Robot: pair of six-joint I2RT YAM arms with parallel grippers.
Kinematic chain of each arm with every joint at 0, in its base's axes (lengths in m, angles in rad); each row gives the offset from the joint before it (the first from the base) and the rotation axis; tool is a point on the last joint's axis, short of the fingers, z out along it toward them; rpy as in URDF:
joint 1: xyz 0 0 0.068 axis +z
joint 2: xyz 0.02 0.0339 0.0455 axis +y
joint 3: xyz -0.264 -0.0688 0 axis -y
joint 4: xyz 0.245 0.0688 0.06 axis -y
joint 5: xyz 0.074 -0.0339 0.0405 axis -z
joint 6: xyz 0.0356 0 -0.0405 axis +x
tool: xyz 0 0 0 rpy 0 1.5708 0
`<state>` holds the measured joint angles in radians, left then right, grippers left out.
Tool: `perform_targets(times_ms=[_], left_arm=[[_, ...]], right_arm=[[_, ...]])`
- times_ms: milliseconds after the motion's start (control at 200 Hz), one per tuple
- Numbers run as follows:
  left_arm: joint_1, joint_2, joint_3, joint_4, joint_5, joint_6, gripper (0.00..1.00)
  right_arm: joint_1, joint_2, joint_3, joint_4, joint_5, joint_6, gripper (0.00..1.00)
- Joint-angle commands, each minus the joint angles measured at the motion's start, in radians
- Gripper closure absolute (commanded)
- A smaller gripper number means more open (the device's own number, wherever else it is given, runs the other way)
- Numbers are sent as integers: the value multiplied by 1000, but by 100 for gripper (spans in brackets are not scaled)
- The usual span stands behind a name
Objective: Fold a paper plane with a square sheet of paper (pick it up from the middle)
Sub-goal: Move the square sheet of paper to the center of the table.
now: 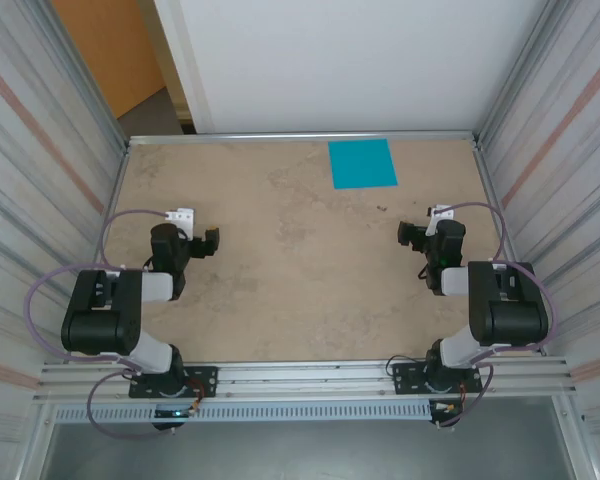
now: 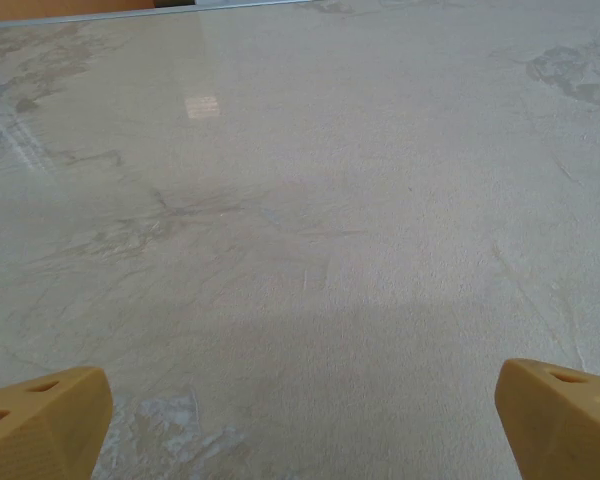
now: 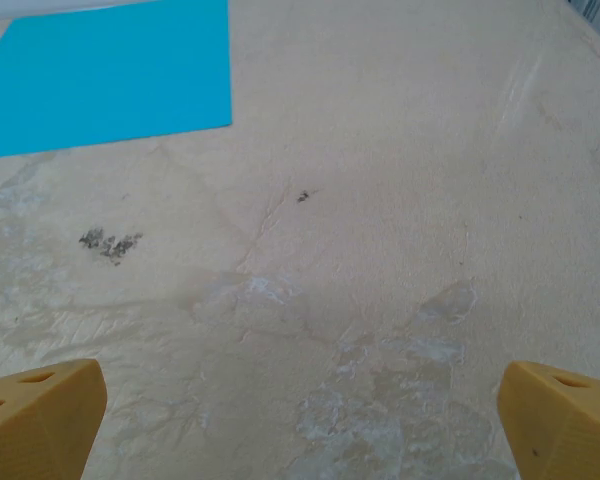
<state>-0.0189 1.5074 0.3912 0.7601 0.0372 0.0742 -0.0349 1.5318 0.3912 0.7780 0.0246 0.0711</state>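
Note:
The square sheet of paper (image 1: 362,163) lies flat and unfolded, teal-blue, at the far edge of the table, right of centre. In the right wrist view the sheet (image 3: 110,75) sits at the upper left, well ahead of the fingers. My right gripper (image 1: 411,235) hovers near the table's right side, short of the paper, open with nothing between its yellow fingertips (image 3: 40,415). My left gripper (image 1: 209,241) is on the left side, far from the sheet, open over bare tabletop, its yellow fingertips (image 2: 45,420) spread wide.
The tan, mottled tabletop (image 1: 280,260) is fenced by corrugated metal walls left and right (image 1: 50,170) and a white panel at the back (image 1: 340,60). A metal rail (image 1: 300,380) carrying both arm bases runs along the near edge.

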Motion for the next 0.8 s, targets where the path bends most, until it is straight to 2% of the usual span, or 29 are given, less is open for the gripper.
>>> perform_targets(times_ms=[0, 792], left_arm=[[4, 8, 23, 25, 11, 0, 1], [10, 5, 23, 25, 24, -4, 1]], right_arm=[[-7, 8, 22, 13, -10, 20, 1], [-9, 7, 22, 12, -13, 20, 1]])
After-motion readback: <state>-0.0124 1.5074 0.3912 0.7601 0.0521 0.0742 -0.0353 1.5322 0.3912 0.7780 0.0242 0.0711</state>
